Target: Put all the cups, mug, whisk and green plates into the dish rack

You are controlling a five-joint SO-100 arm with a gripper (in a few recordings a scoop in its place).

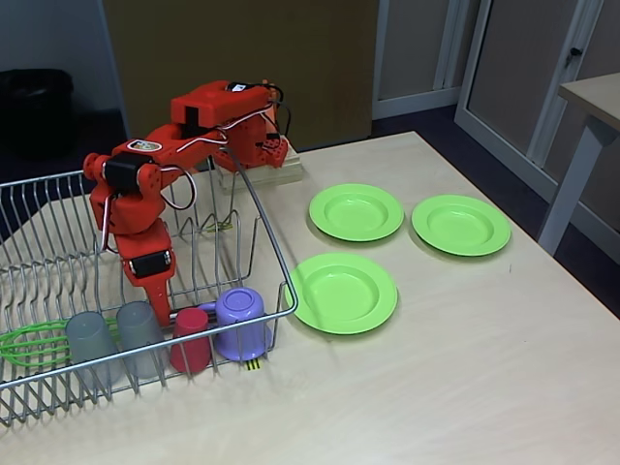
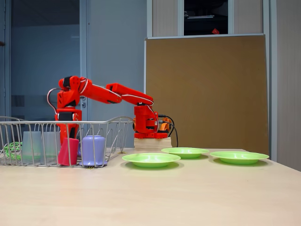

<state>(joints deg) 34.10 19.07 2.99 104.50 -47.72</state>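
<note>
Inside the dish rack [image 1: 262, 213], whisk [image 1: 34, 344].

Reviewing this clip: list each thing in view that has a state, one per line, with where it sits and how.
gripper: lowered into the rack beside the red cup; open or shut unclear.
red cup: in the rack, upside down.
mug: in the rack, upside down.
grey cups: two in the rack, upside down.
whisk: lying in the rack.
green plates: three flat on the table, outside the rack.
dish rack: upright on the table.
</note>
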